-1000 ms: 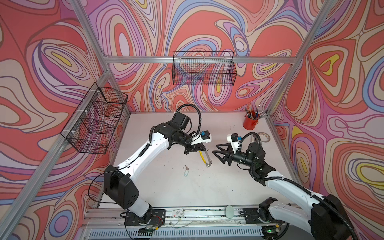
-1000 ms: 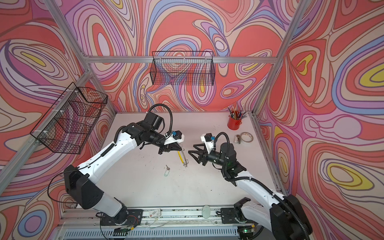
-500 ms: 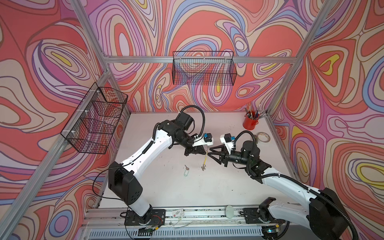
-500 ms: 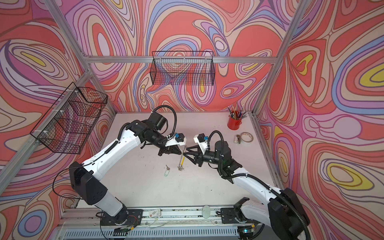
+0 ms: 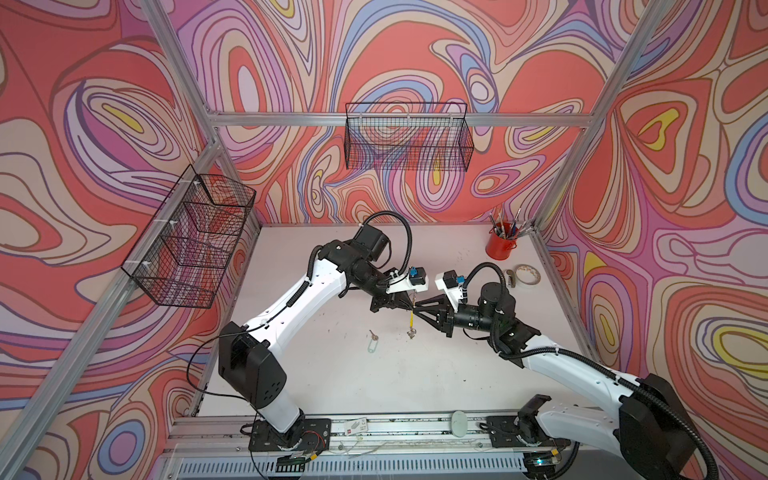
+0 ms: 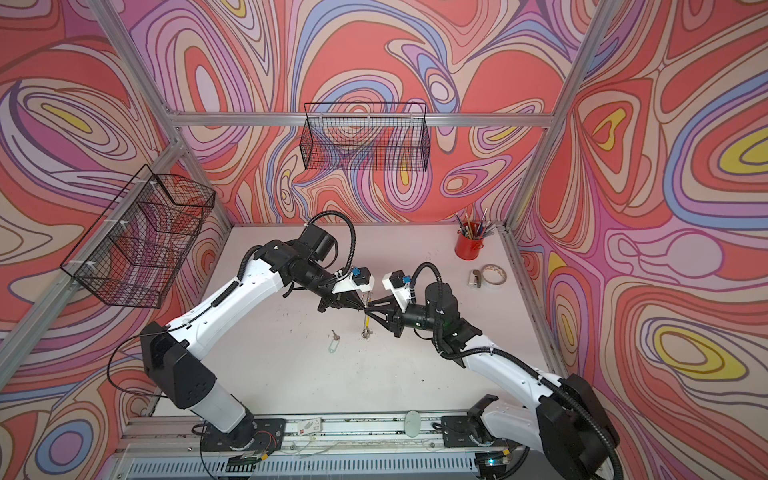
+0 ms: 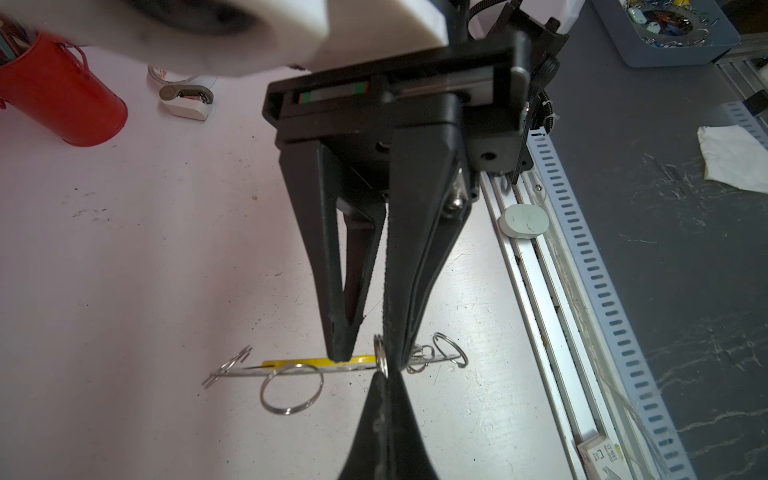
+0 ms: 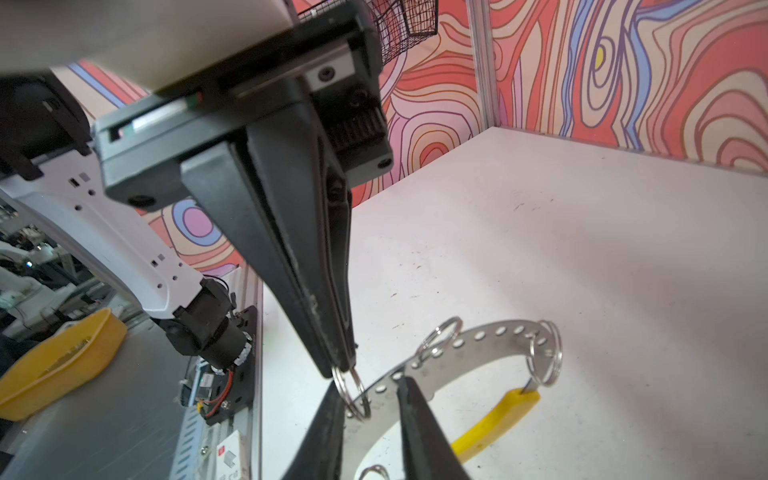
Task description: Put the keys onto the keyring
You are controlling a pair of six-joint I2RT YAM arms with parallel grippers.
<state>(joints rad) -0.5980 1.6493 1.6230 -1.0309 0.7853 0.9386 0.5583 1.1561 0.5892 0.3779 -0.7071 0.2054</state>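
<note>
The left claw (image 8: 345, 368) is pressed together on a small wire loop (image 8: 353, 395), one of several threaded through holes in the keyring (image 8: 498, 332) — a flat grey metal hoop with a yellow sleeve (image 8: 494, 419). The right claw (image 7: 371, 357) meets it tip to tip from the opposite side. Its fingers (image 7: 326, 291) stand a little apart, one on each side of that loop along the hoop's band. Whether they press on the metal cannot be told.

Both claws are over the middle of the table (image 5: 374, 395), and in both top views the keyring hangs edge-on below them. Whether its lower end touches the table is unclear.

One key (image 5: 372, 343), with its pale tag, lies flat on the table just beside the hanging hoop, toward the left edge, and neither claw touches it. A second key cannot be made out for certain.

As a judgement, the task is at an early stage — the hoop is in hand and a loop is picked out. No key shows on the loops in view, so at least this key has yet to be picked up and threaded on.
</note>
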